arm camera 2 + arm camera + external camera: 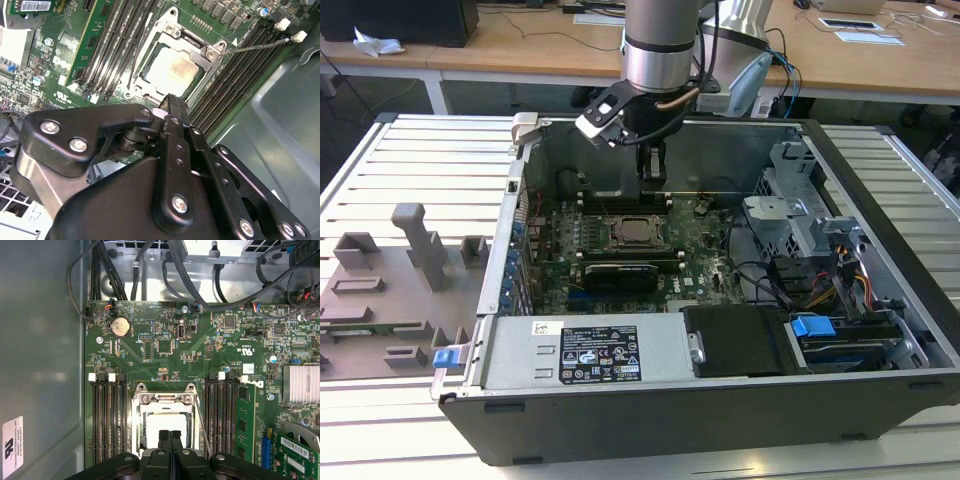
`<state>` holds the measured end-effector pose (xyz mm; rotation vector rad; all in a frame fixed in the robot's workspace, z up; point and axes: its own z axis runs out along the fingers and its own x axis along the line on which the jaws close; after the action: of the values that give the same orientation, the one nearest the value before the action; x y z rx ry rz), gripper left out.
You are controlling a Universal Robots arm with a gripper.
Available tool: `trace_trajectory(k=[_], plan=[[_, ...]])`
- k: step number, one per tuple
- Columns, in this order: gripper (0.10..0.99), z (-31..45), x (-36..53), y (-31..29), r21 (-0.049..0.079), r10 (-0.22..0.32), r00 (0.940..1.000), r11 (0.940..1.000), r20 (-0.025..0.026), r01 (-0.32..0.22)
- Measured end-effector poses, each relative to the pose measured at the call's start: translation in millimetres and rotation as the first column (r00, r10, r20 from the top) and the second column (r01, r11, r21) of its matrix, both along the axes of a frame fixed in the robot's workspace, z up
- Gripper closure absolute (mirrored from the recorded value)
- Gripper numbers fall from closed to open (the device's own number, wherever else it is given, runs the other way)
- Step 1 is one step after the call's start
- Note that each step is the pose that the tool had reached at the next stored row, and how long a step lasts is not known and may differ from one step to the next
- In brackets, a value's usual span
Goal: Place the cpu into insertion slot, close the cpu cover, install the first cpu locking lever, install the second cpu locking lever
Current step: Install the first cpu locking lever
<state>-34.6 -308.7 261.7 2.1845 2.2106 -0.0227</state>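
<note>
Above the cpu (170, 70), fingers-together hand (170, 436).

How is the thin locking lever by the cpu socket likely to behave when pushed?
The locking lever looks like a thin metal rod, so it is probably springy rather than rigid. Its narrow, smooth shaft might slip off the shut gripper.

Even, bright room light falls on the computer case (650, 400) in the exterior view, and its interior sits in softer shade. In the second wrist view the cpu (170, 70) glares pale beside the dark gripper (171, 102). In the first wrist view a dull sheen lies across the case wall (45, 340).
</note>
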Motion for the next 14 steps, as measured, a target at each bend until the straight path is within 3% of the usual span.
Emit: trace_trajectory(k=[2,5,7,10,14], plan=[[0.98,0.0,0.0,0.0,0.0,0.035,0.9994,0.9994,-0.0001,-0.035],[0.98,0.0,0.0,0.0,0.0,0.155,0.9878,0.9878,-0.0001,-0.155],[0.98,0.0,0.0,0.0,0.0,0.256,0.9668,0.9668,0.0,-0.256],[0.98,0.0,0.0,0.0,0.0,0.319,0.9477,0.9477,-0.0001,-0.319],[0.98,0.0,0.0,0.0,0.0,0.367,0.9304,0.9304,0.0,-0.367]])
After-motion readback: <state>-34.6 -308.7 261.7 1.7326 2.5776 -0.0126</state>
